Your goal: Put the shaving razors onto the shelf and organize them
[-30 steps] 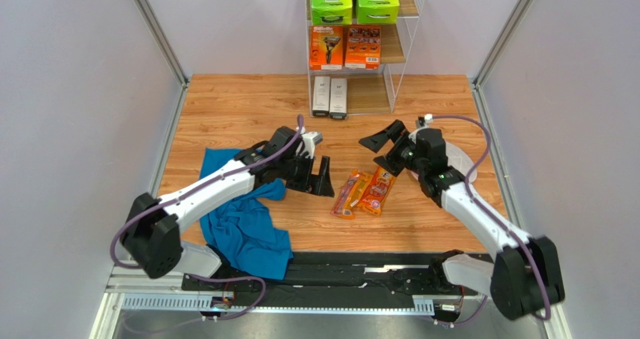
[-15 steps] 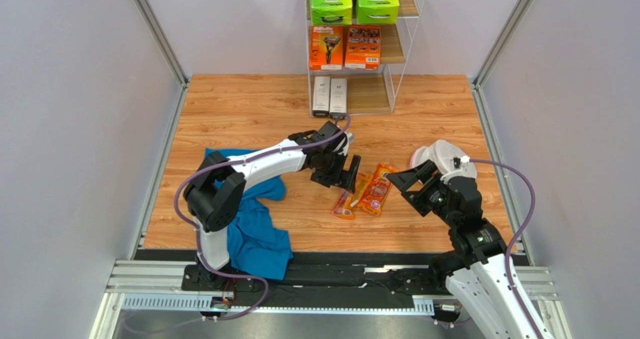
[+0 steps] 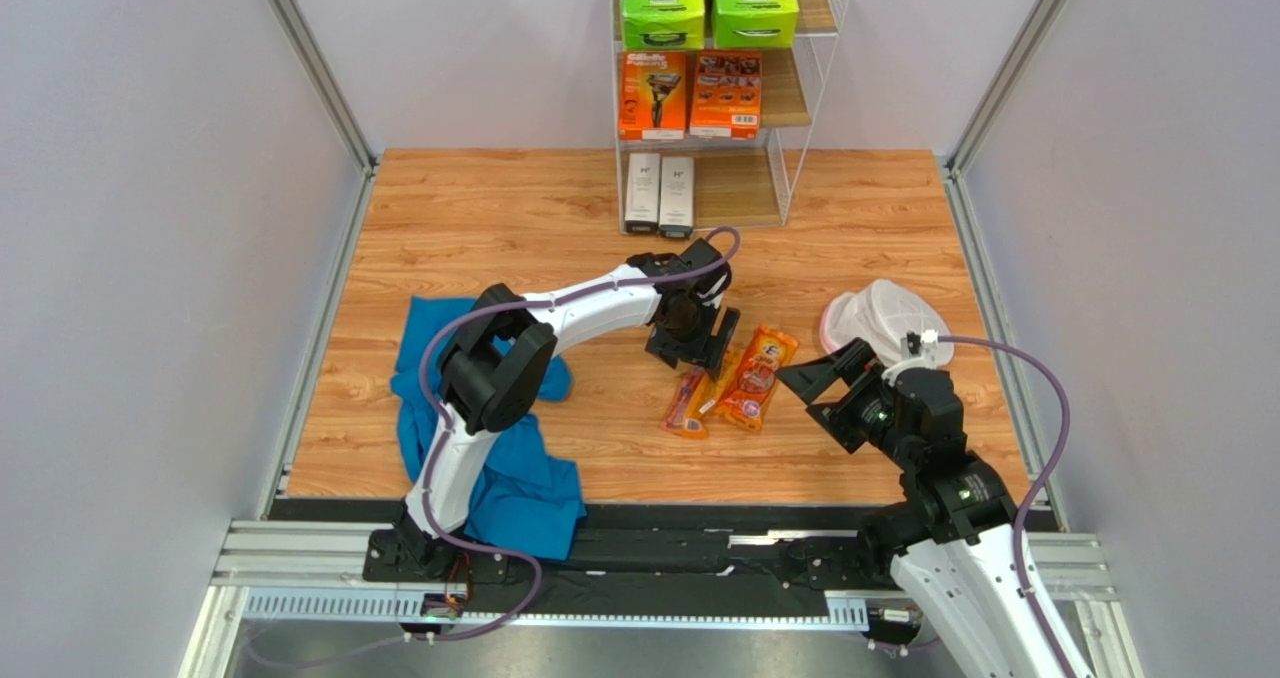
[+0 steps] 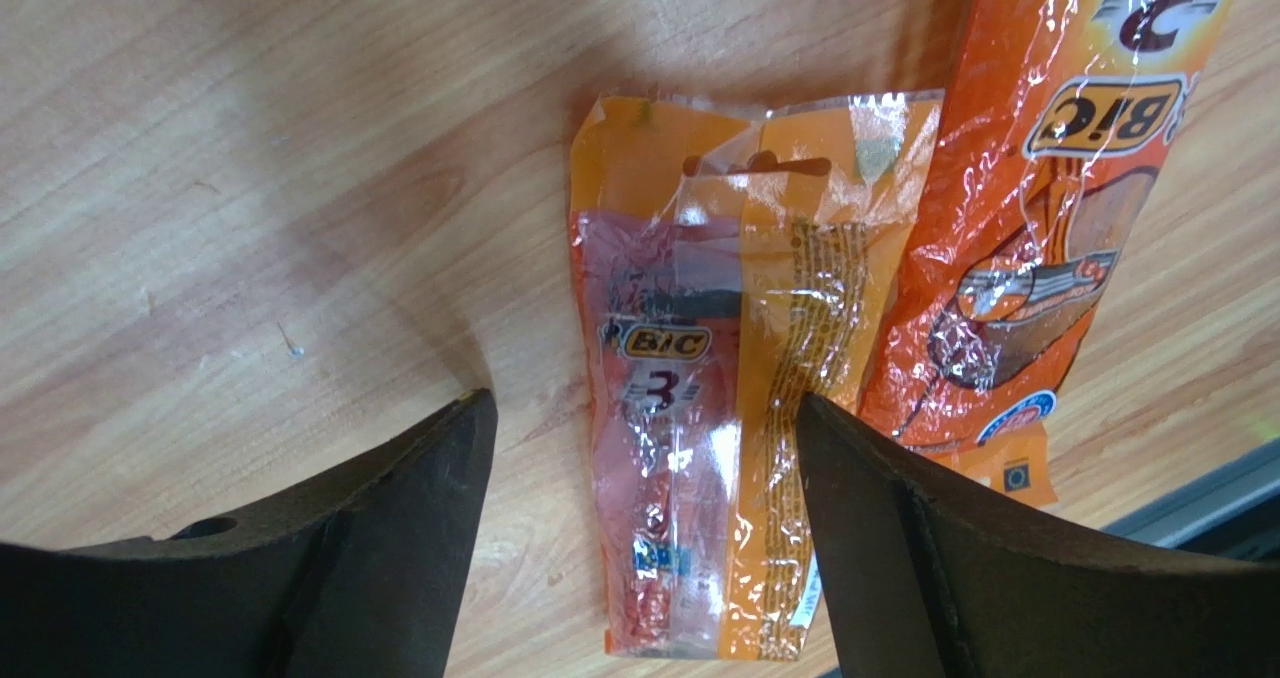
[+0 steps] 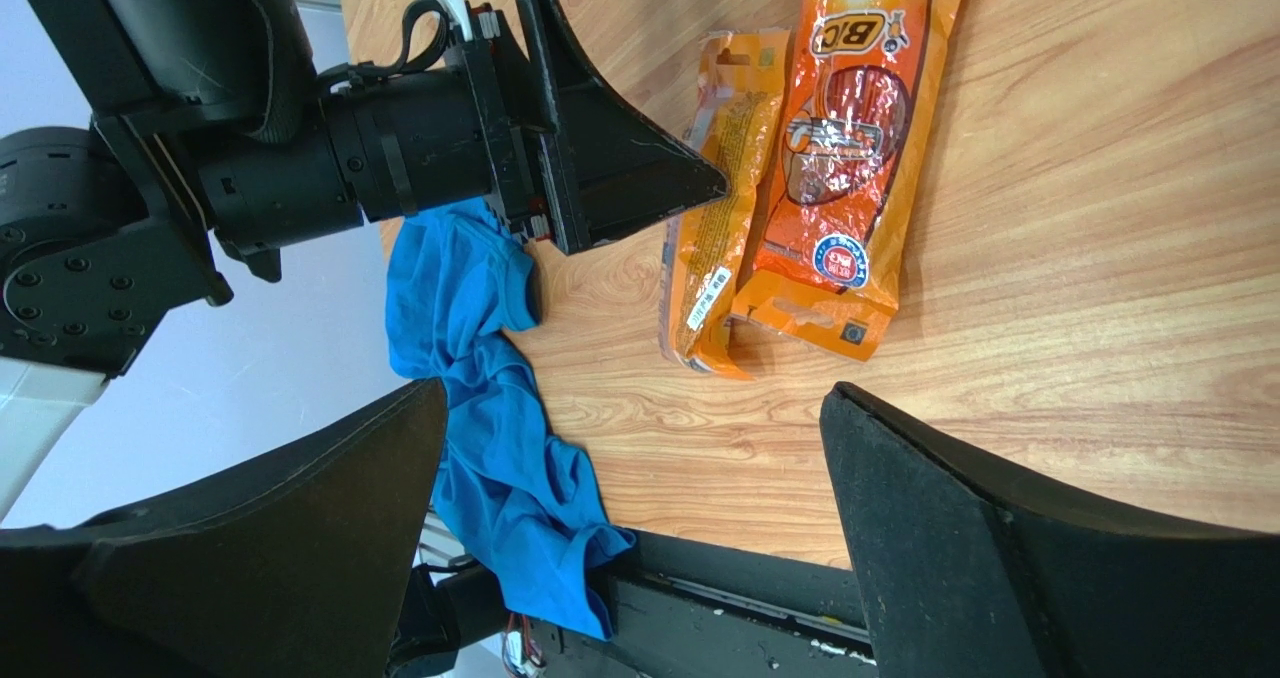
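1. Orange small pack (image 4: 684, 333) lies on the table (image 4: 226, 183) beside the larger pack (image 4: 1037, 183), well apart from the shelf (image 3: 736, 191).
2. My left claw (image 4: 639, 416) stands open astride it.
3. My right claw (image 5: 631, 401) gapes, empty.

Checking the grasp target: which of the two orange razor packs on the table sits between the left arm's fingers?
The narrower, half-clear pack, lying between the open fingers; the wider orange pack lies outside them.

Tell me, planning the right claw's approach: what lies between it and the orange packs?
Only bare tabletop between right claw and orange packs, shown in the right wrist view.
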